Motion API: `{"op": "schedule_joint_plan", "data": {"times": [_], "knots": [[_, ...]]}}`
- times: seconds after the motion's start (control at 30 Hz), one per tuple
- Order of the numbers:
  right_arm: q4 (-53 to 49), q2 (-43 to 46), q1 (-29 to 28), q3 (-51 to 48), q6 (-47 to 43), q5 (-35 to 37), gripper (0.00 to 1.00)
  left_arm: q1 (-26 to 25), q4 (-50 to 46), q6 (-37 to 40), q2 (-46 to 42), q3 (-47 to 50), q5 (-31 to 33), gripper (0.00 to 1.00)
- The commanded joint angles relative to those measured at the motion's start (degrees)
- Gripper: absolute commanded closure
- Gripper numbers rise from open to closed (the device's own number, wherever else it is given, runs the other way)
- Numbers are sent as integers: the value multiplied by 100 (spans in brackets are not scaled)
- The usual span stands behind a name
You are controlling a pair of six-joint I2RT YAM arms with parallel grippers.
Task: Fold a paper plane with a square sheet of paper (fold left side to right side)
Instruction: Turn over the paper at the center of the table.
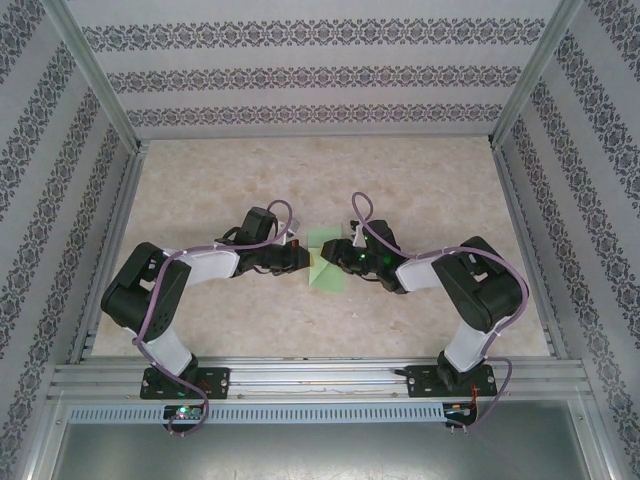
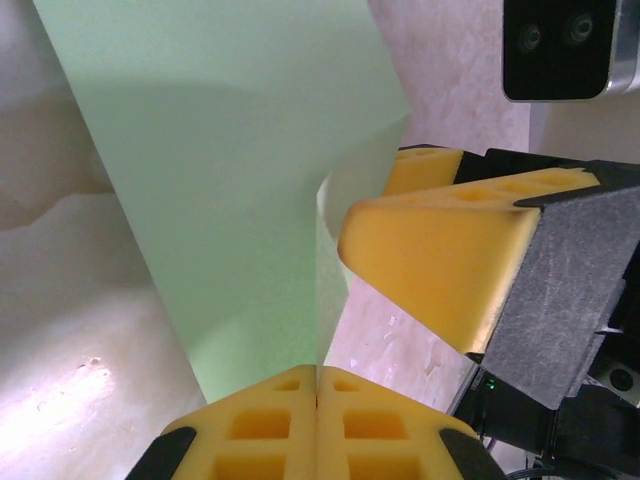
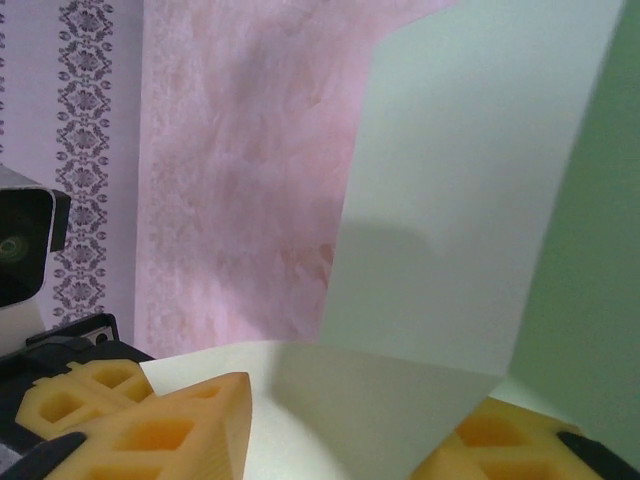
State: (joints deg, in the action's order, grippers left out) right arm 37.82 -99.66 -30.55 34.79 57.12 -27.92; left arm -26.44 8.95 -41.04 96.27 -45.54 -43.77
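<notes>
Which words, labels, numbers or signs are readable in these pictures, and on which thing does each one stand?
No text can be read anywhere.
The green sheet of paper is plain, with no print.
The wallpaper carries only a repeated ornament, no letters.
The black camera box shows no label.

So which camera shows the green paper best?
The left wrist view: the green paper looks big, its edge pinched by the left tool. The top view shows it tiny and far away; the right wrist view shows a bent part.
</notes>
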Motion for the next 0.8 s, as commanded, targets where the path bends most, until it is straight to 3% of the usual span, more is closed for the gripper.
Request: {"op": "schedule_joint_plan", "data": {"times": [0.0,0.1,0.4,0.77], "knots": [[261,-111,-40,90,-4,13,63,59,89,52,32,103,123,97],[261,-131,-44,55,0,49,71,55,54,78,50,107,157,91],[262,-8,-29,37,-115,120,93,82,-265,300,-382,137,322,62],[296,1055,278,18,-606,16,98,345,-21,-36,-2157,693,738,32]]}}
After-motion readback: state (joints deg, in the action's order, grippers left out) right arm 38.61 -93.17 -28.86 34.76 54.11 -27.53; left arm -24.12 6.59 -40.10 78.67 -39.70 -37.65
